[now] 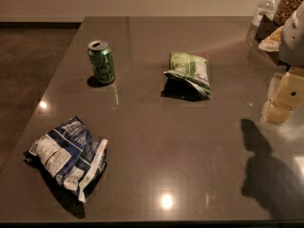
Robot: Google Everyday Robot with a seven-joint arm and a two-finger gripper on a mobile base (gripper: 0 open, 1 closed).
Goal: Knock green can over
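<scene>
The green can (101, 61) stands upright on the dark grey table (156, 141), at the far left part of it. It has pale markings and a silver pull-tab top. My gripper (284, 100) hangs over the table's right edge, cream-coloured below a white arm. It is far to the right of the can and a little nearer to me, touching nothing. Its shadow falls on the table below it.
A green-and-white snack bag (188, 72) lies mid-table between the can and the gripper. A blue-and-white snack bag (67, 154) lies at the near left. A clear bottle (265, 7) and a jar (289, 1) stand at the far right corner. The floor lies beyond the left edge.
</scene>
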